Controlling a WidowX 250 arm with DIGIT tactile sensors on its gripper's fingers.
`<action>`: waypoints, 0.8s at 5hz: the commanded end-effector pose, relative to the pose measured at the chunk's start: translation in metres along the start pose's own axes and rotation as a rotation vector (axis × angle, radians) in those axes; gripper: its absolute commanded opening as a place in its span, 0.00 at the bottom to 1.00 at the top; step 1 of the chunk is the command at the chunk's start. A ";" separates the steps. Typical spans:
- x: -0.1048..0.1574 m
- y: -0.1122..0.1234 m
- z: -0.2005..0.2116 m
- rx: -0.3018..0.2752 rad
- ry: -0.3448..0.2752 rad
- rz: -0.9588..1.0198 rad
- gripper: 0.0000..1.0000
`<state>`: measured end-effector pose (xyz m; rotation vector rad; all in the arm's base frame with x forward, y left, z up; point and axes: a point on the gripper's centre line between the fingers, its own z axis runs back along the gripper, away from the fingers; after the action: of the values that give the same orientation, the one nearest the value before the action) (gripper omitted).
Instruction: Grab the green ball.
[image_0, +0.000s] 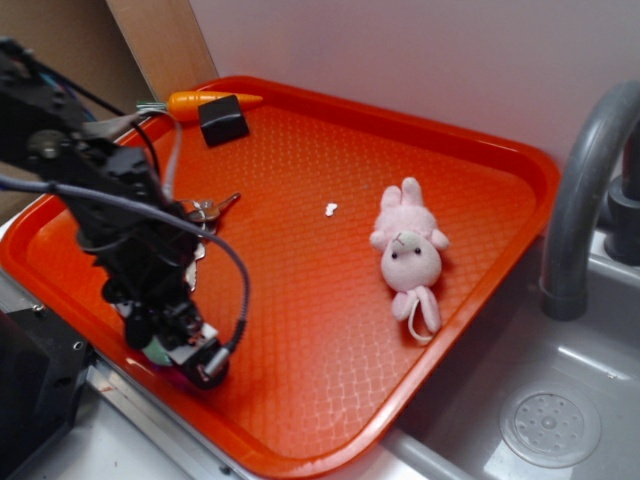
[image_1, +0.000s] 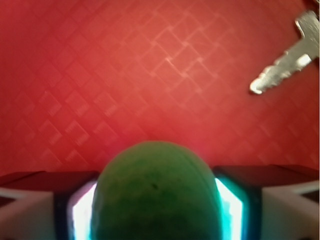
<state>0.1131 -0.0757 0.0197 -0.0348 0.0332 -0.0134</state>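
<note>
Gripper (image_1: 156, 210) is clamped on both sides of the green ball (image_1: 156, 192), over the orange tray (image_0: 300, 250); no legible writing.

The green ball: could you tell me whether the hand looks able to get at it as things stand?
Probably yes: in the wrist view the green ball sits between the fingers of the hand, a pad on each side and nothing between. Firm contact cannot be confirmed.

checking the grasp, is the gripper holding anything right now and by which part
The gripper appears closed on the green ball, one of the fingers on each of its opposite sides, around the ball's widest part. It sits low over the orange tray.
</note>
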 end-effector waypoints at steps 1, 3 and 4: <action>0.018 0.030 0.102 -0.033 -0.202 0.073 0.00; 0.058 0.051 0.203 0.037 -0.179 0.223 0.00; 0.065 0.048 0.251 0.070 -0.206 0.302 0.00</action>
<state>0.1930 -0.0179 0.2572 0.0526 -0.1372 0.2841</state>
